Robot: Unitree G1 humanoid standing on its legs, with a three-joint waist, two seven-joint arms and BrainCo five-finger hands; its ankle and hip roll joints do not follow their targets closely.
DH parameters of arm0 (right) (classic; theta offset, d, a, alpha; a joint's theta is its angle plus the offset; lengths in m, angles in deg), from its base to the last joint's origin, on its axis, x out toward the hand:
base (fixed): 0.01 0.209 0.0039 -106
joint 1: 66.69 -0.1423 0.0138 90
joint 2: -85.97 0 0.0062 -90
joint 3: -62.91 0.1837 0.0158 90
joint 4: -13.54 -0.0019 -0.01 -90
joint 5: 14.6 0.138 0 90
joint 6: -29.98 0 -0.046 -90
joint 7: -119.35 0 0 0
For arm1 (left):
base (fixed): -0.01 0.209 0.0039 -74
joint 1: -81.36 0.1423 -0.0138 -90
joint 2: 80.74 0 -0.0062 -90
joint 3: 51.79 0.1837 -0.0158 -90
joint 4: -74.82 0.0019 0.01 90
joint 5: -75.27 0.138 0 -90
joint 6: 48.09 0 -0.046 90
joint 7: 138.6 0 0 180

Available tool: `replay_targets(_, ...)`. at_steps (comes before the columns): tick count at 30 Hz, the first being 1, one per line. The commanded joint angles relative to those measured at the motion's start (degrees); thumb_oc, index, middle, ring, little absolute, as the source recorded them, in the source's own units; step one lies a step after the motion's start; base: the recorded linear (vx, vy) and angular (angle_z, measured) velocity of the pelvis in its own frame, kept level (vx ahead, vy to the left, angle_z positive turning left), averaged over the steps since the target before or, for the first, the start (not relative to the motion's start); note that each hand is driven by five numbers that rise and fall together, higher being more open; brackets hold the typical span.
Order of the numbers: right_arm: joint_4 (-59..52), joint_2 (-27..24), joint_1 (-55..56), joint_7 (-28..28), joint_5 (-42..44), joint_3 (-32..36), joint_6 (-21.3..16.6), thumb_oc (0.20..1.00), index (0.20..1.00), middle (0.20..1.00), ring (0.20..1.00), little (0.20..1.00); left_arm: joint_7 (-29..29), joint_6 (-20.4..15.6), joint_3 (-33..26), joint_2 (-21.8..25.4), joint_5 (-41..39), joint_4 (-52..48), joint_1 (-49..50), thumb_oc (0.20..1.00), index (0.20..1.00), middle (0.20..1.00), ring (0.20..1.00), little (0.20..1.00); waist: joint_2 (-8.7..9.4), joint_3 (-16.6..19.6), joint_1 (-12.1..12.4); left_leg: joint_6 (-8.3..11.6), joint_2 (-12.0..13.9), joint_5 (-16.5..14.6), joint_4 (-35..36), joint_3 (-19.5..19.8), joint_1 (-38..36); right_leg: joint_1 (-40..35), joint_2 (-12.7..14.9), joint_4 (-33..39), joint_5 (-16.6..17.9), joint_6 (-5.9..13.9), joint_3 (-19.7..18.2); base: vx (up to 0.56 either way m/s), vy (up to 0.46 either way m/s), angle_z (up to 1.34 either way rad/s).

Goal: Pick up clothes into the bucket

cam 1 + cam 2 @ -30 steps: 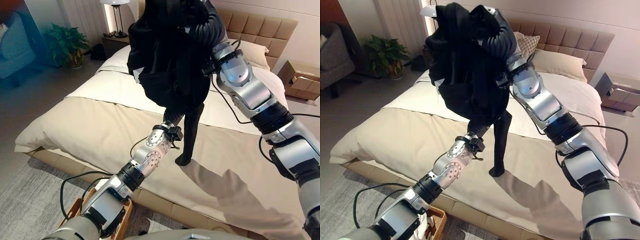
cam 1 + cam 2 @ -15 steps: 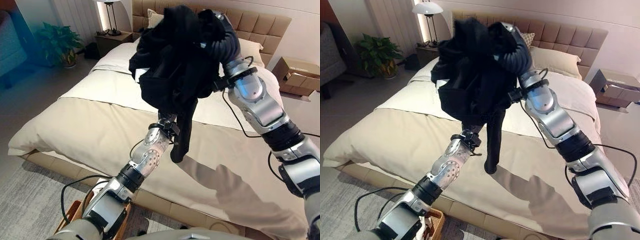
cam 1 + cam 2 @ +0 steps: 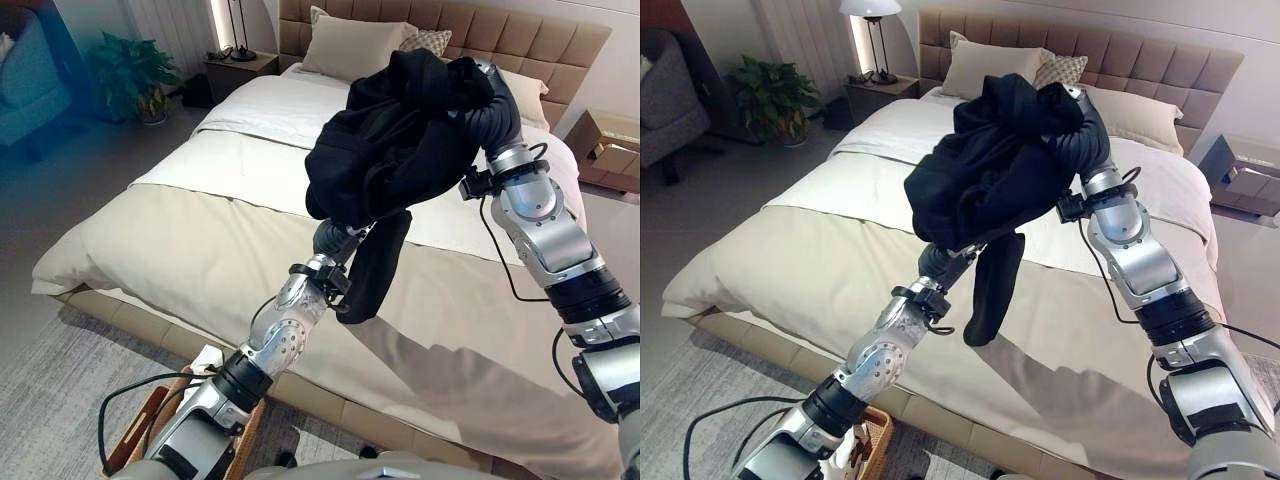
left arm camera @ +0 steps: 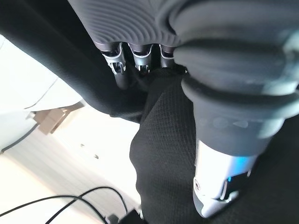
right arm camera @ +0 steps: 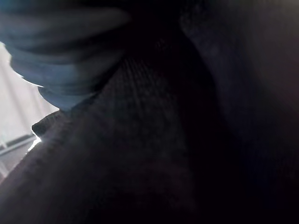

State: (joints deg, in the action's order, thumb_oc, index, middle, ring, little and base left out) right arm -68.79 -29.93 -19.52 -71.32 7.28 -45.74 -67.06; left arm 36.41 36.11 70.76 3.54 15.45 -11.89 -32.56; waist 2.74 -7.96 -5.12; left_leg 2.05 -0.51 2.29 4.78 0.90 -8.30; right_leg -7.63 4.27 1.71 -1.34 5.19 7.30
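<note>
A bundled black garment [image 3: 400, 140] hangs in the air above the beige bed [image 3: 170, 250], held by my right hand. My left hand [image 3: 333, 240] reaches up into its underside; in the left wrist view its fingers [image 4: 119, 70] are open against the black cloth [image 4: 163, 154]. My right hand [image 3: 490, 105] is at the top right of the bundle, with cloth draped over it, and black cloth [image 5: 140, 163] covers its wrist view. One sleeve [image 3: 990, 290] dangles just above the bedcover. A wicker basket [image 3: 130, 440] stands on the floor by the bed's near edge, under my left arm.
Pillows [image 3: 990, 65] lie against the padded headboard. A bedside table with a lamp [image 3: 875, 75], a plant [image 3: 770, 95] and an armchair [image 3: 665, 95] stand at the left. A cardboard box [image 3: 605, 140] is at the right. A grey rug [image 3: 60, 390] lies beside the basket.
The camera has shifted. The bundle has come down and to the right with my right hand, and is more gathered. The dangling sleeve has lifted off the bedcover.
</note>
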Motion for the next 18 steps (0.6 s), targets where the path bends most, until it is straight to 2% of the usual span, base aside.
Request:
replay_targets(1,-0.90,-0.72,-0.75,0.76,-0.57,2.28,-1.90,0.200,0.200,0.200,0.200,0.200,3.09,-2.29,0.70,-1.06,0.29,-4.49,-3.12,1.000,1.000,1.000,1.000,1.000,2.75,3.89,1.54,0.15,-0.40,-5.46,-5.48,0.67,1.80,3.17,4.76,-5.38,0.21,3.04,1.16,0.00,0.000,0.00)
replay_targets(9,-6.96,-2.75,2.89,6.99,3.99,1.24,-2.62,0.200,0.200,0.200,0.200,0.200,2.71,-2.74,-1.01,-1.00,2.72,-2.93,-3.00,1.000,1.000,1.000,1.000,1.000,2.91,3.68,1.39,-0.13,-0.55,-5.48,-5.17,0.53,1.74,4.38,4.73,-6.89,0.15,3.30,0.34,0.00,0.000,0.00)
replay_targets(14,-9.74,-5.54,3.20,10.36,6.31,-0.35,-2.53,0.200,0.200,0.200,0.200,0.200,3.24,-2.51,-1.19,-0.73,3.07,-2.59,-3.21,1.000,1.000,1.000,1.000,1.000,3.10,3.68,1.21,-0.18,-0.56,-5.47,-4.92,0.41,1.77,5.03,4.68,-7.45,0.10,3.35,-0.02,0.00,0.002,-0.01)
replay_targets(18,-11.74,-10.11,3.68,13.49,7.70,-1.98,-2.29,0.200,0.200,0.200,0.200,0.200,3.85,-2.48,-1.27,-0.45,3.78,-2.77,-3.27,1.000,1.000,1.000,1.000,1.000,3.24,3.60,0.96,-0.08,-0.59,-5.28,-4.69,0.62,1.66,5.12,4.63,-7.47,0.18,3.38,-0.11,0.00,0.003,-0.04)
